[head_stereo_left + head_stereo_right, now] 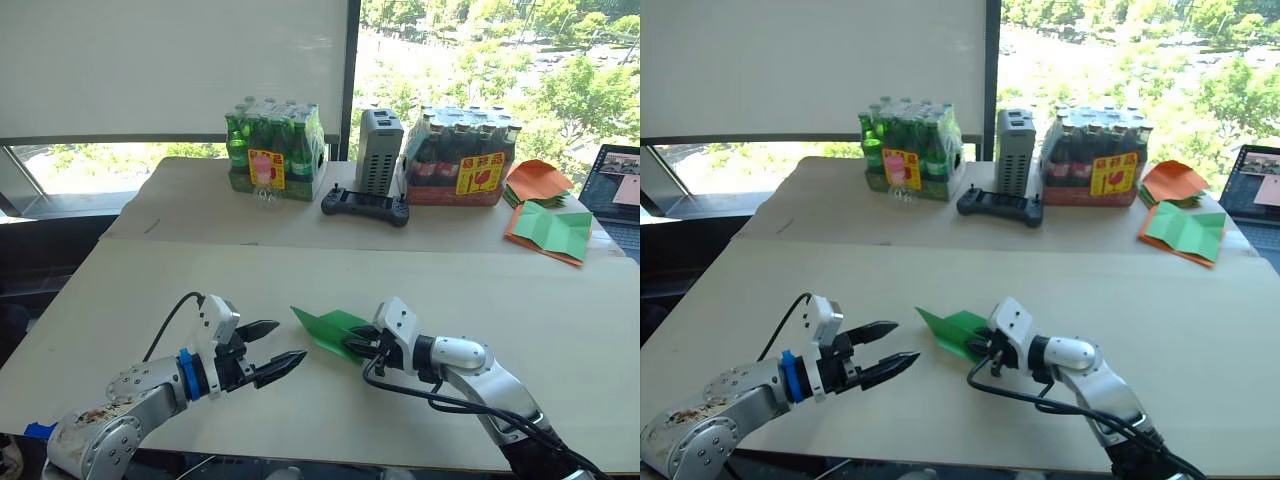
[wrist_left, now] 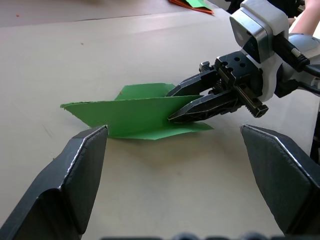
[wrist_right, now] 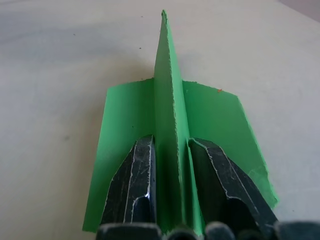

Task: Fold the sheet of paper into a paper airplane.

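Note:
The sheet of paper stands folded as a bright green paper airplane (image 1: 325, 327) with a pointed nose, an upright keel and two flat wings (image 3: 215, 125). It rests low on the near table. My right gripper (image 1: 355, 345) is shut on the keel at the tail end, one finger (image 3: 135, 185) on each side of it. My left gripper (image 1: 289, 340) is open just left of the nose, apart from the paper. In the left wrist view the plane (image 2: 135, 117) lies between and beyond its two spread fingers (image 2: 80, 165).
On the far table stand a pack of green bottles (image 1: 275, 150), a grey box (image 1: 380, 150), a black controller (image 1: 365, 205) and a pack of dark bottles (image 1: 462, 155). Orange and green sheets (image 1: 545, 225) and a laptop (image 1: 618, 185) sit at the far right.

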You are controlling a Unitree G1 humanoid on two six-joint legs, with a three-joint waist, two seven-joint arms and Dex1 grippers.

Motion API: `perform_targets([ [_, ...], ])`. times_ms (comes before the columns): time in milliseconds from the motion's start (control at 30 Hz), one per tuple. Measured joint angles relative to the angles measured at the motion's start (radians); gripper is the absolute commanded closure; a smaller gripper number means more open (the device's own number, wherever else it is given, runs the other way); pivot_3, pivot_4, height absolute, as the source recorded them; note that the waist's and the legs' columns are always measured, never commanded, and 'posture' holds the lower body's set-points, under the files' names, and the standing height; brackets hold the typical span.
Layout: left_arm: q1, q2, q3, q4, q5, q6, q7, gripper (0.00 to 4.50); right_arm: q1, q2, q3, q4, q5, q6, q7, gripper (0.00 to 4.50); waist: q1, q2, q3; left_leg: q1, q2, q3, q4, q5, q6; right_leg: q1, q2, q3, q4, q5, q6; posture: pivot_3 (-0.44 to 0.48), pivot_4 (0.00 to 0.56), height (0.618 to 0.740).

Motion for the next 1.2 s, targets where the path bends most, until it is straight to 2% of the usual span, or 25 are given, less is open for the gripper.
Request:
perform_targets([
  [33, -0.001, 0.0, 0.0, 0.0, 0.0, -0.001, -0.001, 0.0, 0.0, 0.0, 0.0, 0.0, -0.001, 0.0, 0.0, 4.46, 0.0, 0.0, 0.0, 0.0, 0.0, 0.0, 0.0, 0.0, 0.0, 0.0, 0.0, 0.0, 0.0, 0.0, 0.0, 0.0, 0.15, 0.675],
  [300, -0.027, 0.0, 0.0, 0.0, -0.002, -0.001, -0.001, 0.0, -0.005, 0.001, -0.002, 0.001, -0.001, 0.0, 0.0, 4.46, -0.001, 0.0, 0.0, 0.0, 0.0, 0.0, 0.0, 0.0, 0.0, 0.0, 0.0, 0.0, 0.0, 0.0, 0.0, 0.0, 0.15, 0.675],
  [433, -0.036, 0.0, -0.003, -0.001, -0.002, -0.001, -0.008, 0.0, -0.007, 0.016, -0.053, -0.018, 0.033, 0.025, -0.02, 4.46, 0.0, 0.0, 0.0, 0.0, 0.0, 0.0, 0.0, 0.0, 0.0, 0.0, 0.0, 0.0, 0.0, 0.0, 0.0, 0.0, 0.15, 0.675],
  [600, -0.081, 0.0, -0.034, -0.008, -0.001, -0.002, -0.013, 0.0, -0.073, 0.023, -0.215, -0.008, 0.054, 0.089, -0.144, 4.46, 0.001, 0.0, 0.0, 0.0, 0.0, 0.0, 0.001, 0.0, 0.0, 0.0, 0.0, 0.0, 0.0, 0.0, 0.0, 0.0, 0.15, 0.675],
  [733, -0.124, 0.005, -0.052, -0.033, 0.0, -0.004, -0.015, 0.0, -0.134, 0.01, -0.369, 0.059, 0.005, 0.167, -0.341, 4.46, 0.002, 0.0, 0.0, 0.0, 0.0, 0.0, 0.0, 0.0, 0.0, 0.0, 0.0, 0.0, 0.001, 0.0, 0.0, 0.0, 0.15, 0.675],
  [833, -0.151, 0.044, -0.077, -0.06, 0.019, -0.016, -0.035, 0.0, -0.139, 0.01, -0.48, 0.091, -0.023, 0.255, -0.48, 4.46, 0.002, 0.0, 0.0, -0.001, 0.0, 0.0, -0.001, 0.0, 0.0, -0.001, 0.0, 0.0, 0.001, 0.0, 0.0, 0.0, 0.15, 0.675],
  [1000, -0.178, 0.083, -0.143, -0.057, 0.116, -0.097, -0.094, 0.0, -0.096, 0.019, -0.548, 0.109, -0.02, 0.335, -0.549, 4.46, -0.005, 0.002, 0.001, -0.001, 0.0, 0.003, 0.0, 0.0, 0.0, -0.001, 0.0, 0.002, 0.001, 0.0, 0.0, 0.0, 0.15, 0.675],
  [1200, -0.179, 0.089, -0.179, -0.016, 0.163, -0.162, -0.159, 0.0, -0.092, -0.001, -0.554, 0.136, -0.022, 0.347, -0.557, 4.46, -0.003, 0.005, 0.003, -0.001, 0.0, 0.003, 0.0, 0.0, 0.0, -0.001, 0.0, 0.002, 0.001, 0.0, 0.0, 0.0, 0.15, 0.675],
])
